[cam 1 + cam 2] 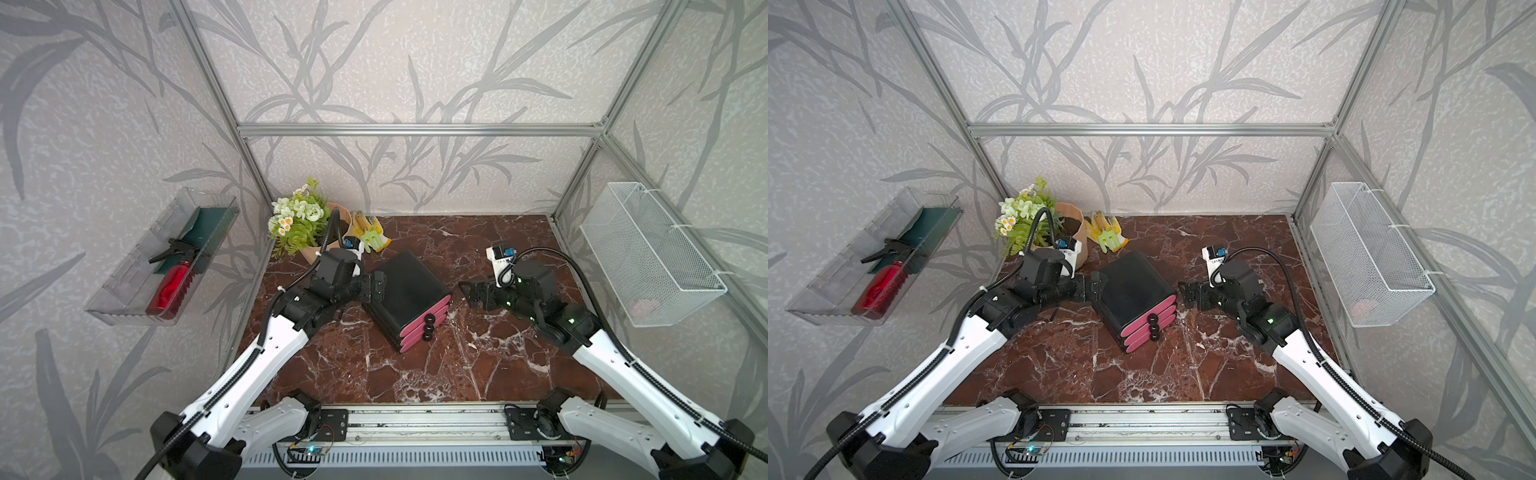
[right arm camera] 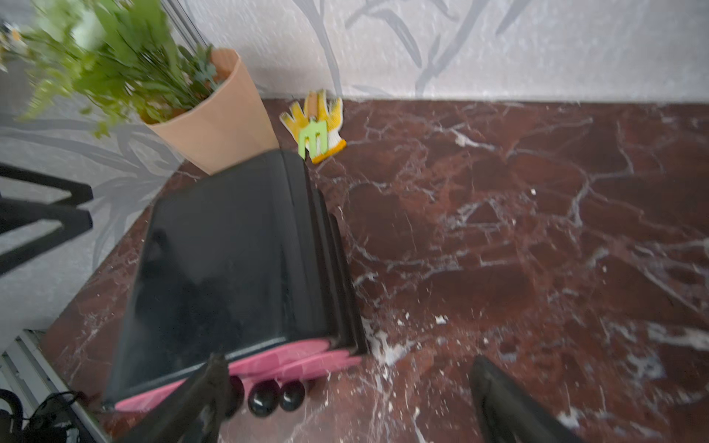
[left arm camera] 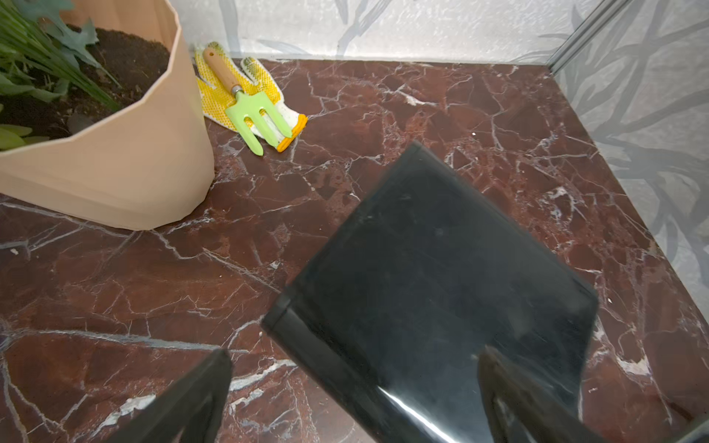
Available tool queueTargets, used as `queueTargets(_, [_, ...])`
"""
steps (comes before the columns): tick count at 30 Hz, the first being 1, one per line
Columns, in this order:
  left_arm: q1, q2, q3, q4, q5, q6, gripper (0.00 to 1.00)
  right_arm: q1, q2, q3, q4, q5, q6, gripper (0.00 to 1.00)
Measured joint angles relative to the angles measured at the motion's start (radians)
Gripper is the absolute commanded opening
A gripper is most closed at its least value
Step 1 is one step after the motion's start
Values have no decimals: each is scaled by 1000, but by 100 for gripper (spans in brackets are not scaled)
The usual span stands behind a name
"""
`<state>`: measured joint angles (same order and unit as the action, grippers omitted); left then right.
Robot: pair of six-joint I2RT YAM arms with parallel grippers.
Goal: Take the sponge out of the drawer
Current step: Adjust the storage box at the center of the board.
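While all three drawers sit shut, sponge: not in view anywhere; I judge it to be inside the unit, though I cannot tell which drawer.
Unit (image 1: 409, 284): black, standing on the table (image 1: 498, 365) between the two grippers.
Drawers (image 1: 424, 326): pink fronts flush, none pulled out.
Left gripper (image 1: 376, 286): jaws wide and holding nothing, at the unit's rear corner.
Right gripper (image 1: 467, 293): jaws wide and empty, just off the unit's side and apart from it.
Done: nothing that shows.
Left: grip a knob, pull that drawer, lift the sponge out.
Top views alone: both arms show at once. Beyond the right gripper hangs a basket (image 1: 648, 257) with a pale pink thing (image 1: 644, 308) in it, too blurred to name.
Left wrist alone: one finger is over the unit's top and the other is off its edge. A fork (image 3: 253, 111) on a glove (image 3: 215, 103) lies ahead, beside the pot (image 3: 126, 168). No drawer fronts show.
Right wrist alone: the three knobs (image 2: 264, 399) sit right beside one finger (image 2: 207, 383).
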<state>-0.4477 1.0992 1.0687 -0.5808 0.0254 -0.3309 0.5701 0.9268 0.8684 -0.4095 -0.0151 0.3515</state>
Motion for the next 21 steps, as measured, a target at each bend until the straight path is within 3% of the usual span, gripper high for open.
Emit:
queueTargets(6, [84, 41, -10, 90, 108, -1, 99, 0, -56, -89, -37, 19, 65, 96])
queueTargets(21, [96, 70, -91, 201, 285, -36, 99, 0, 187, -120, 125, -61, 118, 94])
